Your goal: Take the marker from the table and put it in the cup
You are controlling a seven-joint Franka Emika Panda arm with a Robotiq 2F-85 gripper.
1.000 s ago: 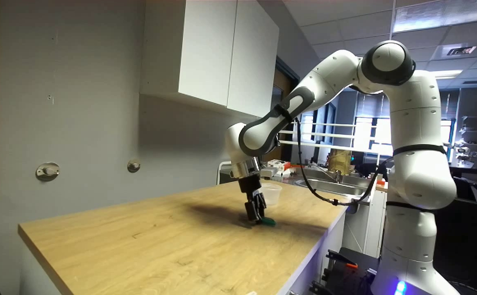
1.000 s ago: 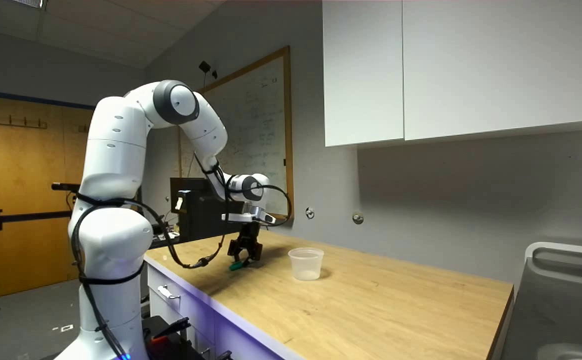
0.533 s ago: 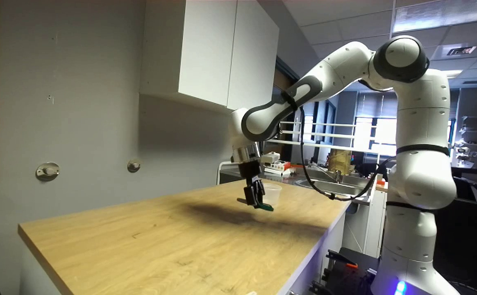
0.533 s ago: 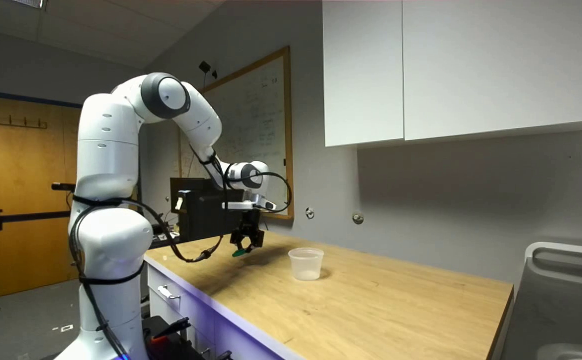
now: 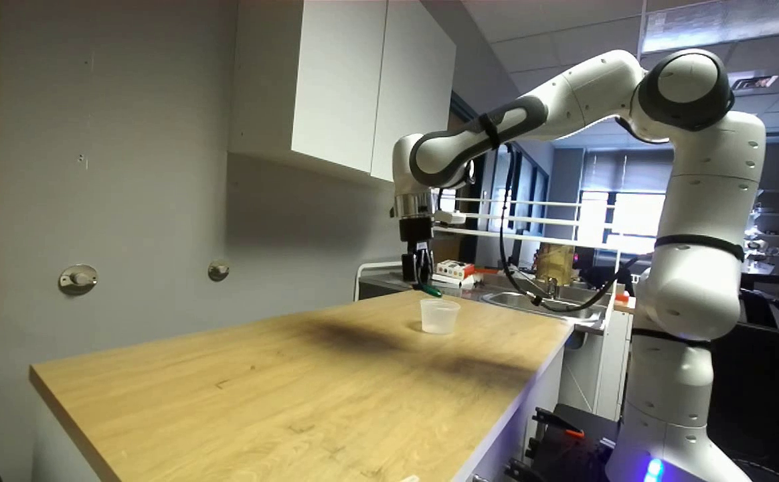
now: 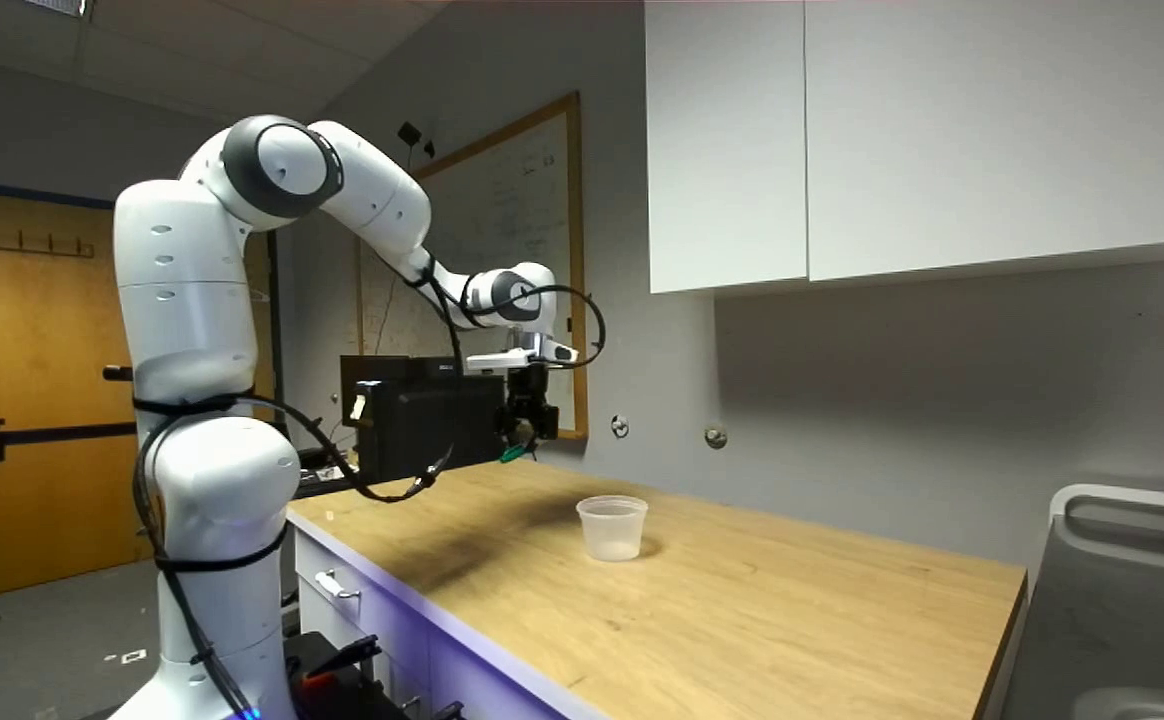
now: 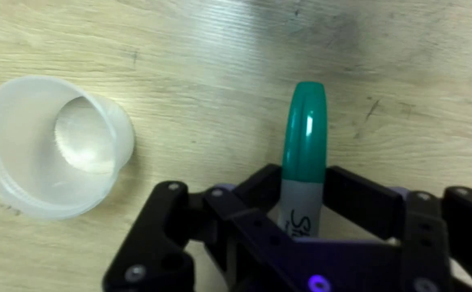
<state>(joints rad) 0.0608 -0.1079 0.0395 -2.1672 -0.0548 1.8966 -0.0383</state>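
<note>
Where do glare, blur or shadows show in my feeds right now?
Wrist view: a pale glare patch on the table, a small highlight on the marker, and the gripper slightly soft up close; both exterior views: dark, soft-edged shadows on the table; in an exterior view, windows washed out to white.

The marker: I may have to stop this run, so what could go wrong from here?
The marker sits well off upright in the gripper, so it might catch the cup on the way in. Released now, it would likely drop onto the table, since the cup is off to one side. The cup looks thin and light, so a bump could tip it.
</note>
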